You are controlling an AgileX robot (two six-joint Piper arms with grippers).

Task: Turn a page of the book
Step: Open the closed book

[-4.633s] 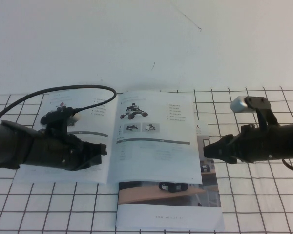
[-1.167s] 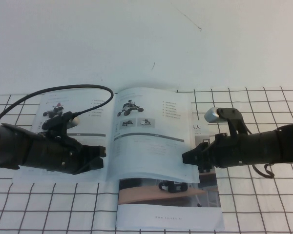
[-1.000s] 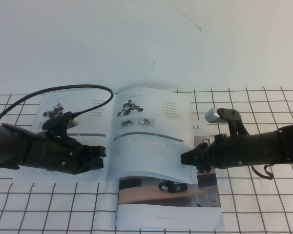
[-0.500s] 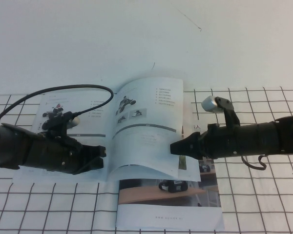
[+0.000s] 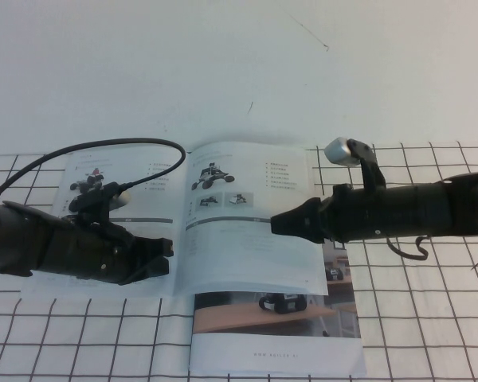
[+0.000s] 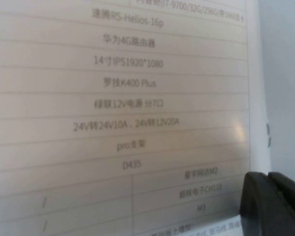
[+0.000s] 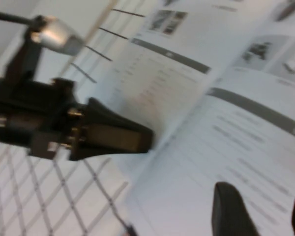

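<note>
The book (image 5: 127, 183) lies open on the gridded mat. Its right-hand page (image 5: 239, 255) shows a black buggy robot, two small photos and a grey bar. My right gripper (image 5: 275, 226) reaches in from the right, its tip above the middle of that page. In the right wrist view the right gripper (image 7: 263, 206) is open, with printed paper showing in the gap and nothing held. My left gripper (image 5: 166, 253) rests low on the left-hand page near the spine. Its fingers (image 6: 273, 204) are pressed together, shut, against a page of table text (image 6: 128, 103).
A booklet with a wooden-desk cover (image 5: 275, 342) lies partly under the book's lower right corner. A black cable (image 5: 103, 150) arcs over the left page from my left arm. The gridded mat (image 5: 430, 318) extends to both sides, with a plain white wall (image 5: 239, 72) behind.
My right gripper has slid left from the page's right edge to above its middle. The page lifted and bowed half a second ago and now lies lower again. The left arm has not moved.
</note>
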